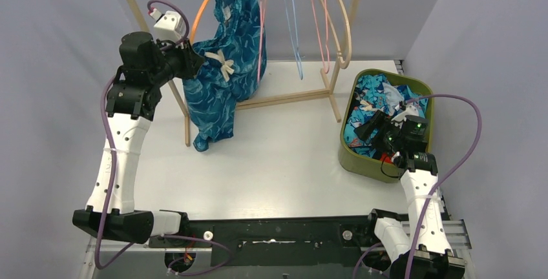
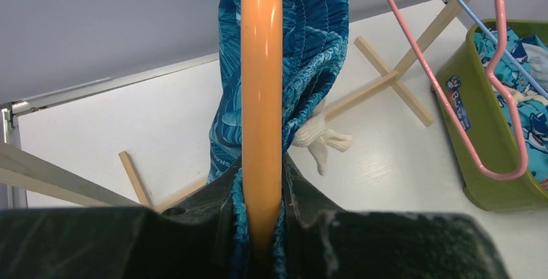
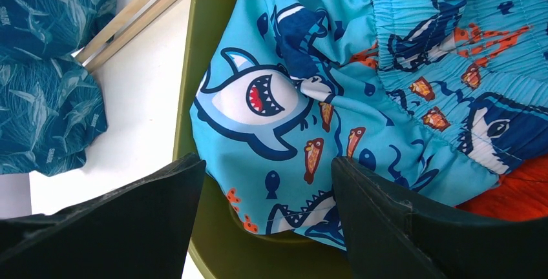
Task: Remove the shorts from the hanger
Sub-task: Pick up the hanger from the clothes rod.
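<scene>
- At the left end of the pale wooden clothes rack (image 1: pixel 284 98), the left arm stands up from its base, elbow bent, and brings the left gripper (image 1: pixel 194 59) in against the curved orange plastic hanger (image 1: pixel 205 8).
- Its black fingers (image 2: pixel 207 221) are closed on that hanger's arm, pinching the waistband of the teal leaf-print fabric shorts (image 1: pixel 223 85) against it on both sides.
- Those shorts hang from the hanger under the rack's rail and end in the air above the table. A white drawstring (image 2: pixel 320 140) dangles from them.
- Right of the rack, the right arm stretches forward with the right gripper (image 3: pixel 268 175) tilted down over the olive-green plastic bin (image 1: pixel 362 163).
- Its fingers stand wide apart and hold nothing. Below them lie turquoise shark-print shorts (image 3: pixel 362 98) with orange-red cloth (image 3: pixel 517 192) beside them, both in the bin.
- Thin pink wire hangers (image 1: pixel 262 27) and a thin blue wire hanger (image 1: pixel 295 33) hang further right along the rack's rail.
- Rack and bin stand on a white table (image 1: pixel 271 156), the bin just beside the rack's right foot. Plain grey-lilac walls (image 1: pixel 58 33) close in behind the rack and on both sides.
</scene>
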You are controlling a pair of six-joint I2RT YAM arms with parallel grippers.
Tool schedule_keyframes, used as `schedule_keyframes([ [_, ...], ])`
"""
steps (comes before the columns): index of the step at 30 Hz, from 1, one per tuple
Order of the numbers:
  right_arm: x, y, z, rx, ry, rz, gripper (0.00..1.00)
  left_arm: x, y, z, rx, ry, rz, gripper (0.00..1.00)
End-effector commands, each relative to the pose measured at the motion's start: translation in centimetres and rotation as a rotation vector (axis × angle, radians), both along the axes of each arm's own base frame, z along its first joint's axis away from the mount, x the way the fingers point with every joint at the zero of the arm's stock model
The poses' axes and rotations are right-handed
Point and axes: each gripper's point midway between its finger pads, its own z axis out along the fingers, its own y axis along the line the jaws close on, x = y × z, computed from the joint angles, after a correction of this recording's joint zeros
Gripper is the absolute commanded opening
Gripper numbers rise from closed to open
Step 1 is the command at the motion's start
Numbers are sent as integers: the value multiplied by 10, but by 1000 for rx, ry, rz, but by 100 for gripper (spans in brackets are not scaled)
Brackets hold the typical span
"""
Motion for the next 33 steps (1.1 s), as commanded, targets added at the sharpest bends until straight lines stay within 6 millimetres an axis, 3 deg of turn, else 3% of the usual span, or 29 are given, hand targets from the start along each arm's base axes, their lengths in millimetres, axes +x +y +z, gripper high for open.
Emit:
schedule_keyframes([
  [1, 4, 4, 4, 19, -16, 12, 73, -2, 1, 73, -113, -315, 32, 0],
  [8, 2, 4, 2, 23, -6, 10, 73, 2, 4, 89, -138, -405, 75, 0],
  [20, 2, 7, -1, 49, 7, 5, 73, -18, 2, 119, -166, -502, 56, 0],
  [33, 1, 8, -1, 61, 3, 0, 74, -41, 7, 60, -145, -429, 61, 0],
])
